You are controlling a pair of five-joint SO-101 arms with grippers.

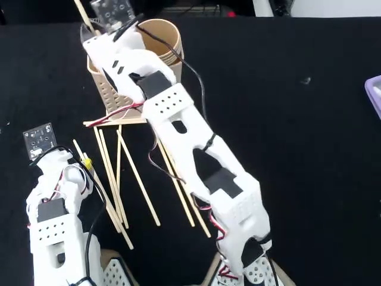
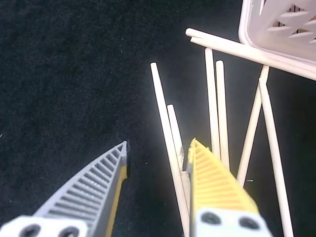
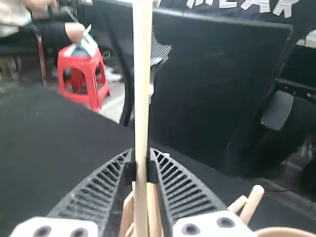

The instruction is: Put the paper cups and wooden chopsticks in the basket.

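Black is the tabletop (image 1: 309, 155), seen from the high view. Toward 11 o'clock on it a pale perforated basket (image 1: 110, 98) is set, and a brown paper cup (image 1: 164, 33) is seen inside it, on its 2 o'clock side. Loose wooden chopsticks (image 1: 138, 179) are fanned flat on the tabletop at 6 o'clock from the basket, with two laid crosswise at the basket's near edge. The right tool (image 3: 141, 157) is held above the basket, clamped tight on one upright chopstick (image 3: 142, 74). The left tool (image 2: 158, 143) is placed at 8 o'clock, partly open and gripping nothing, its yellow finger (image 2: 212, 182) just beside the loose sticks.
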